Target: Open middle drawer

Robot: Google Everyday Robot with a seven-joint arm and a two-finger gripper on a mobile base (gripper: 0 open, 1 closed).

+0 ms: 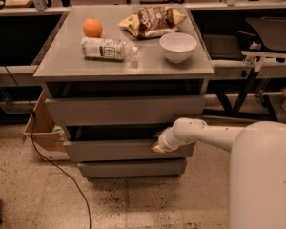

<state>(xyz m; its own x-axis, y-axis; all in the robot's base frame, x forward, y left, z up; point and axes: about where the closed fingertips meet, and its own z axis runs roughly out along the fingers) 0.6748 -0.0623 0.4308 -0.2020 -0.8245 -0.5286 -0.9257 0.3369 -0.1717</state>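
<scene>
The grey cabinet has three stacked drawers. The middle drawer has a flat front without a handle, and a dark gap shows above its top edge. It sits between the taller top drawer and the short bottom drawer. My gripper is at the end of the white arm, which reaches in from the right. It is at the top edge of the middle drawer's front, right of centre, and its tan tip touches the panel.
On the cabinet top lie an orange, a plastic bottle on its side, a chip bag and a white bowl. A cardboard box and a black cable are on the floor at the left. Benches stand behind the cabinet.
</scene>
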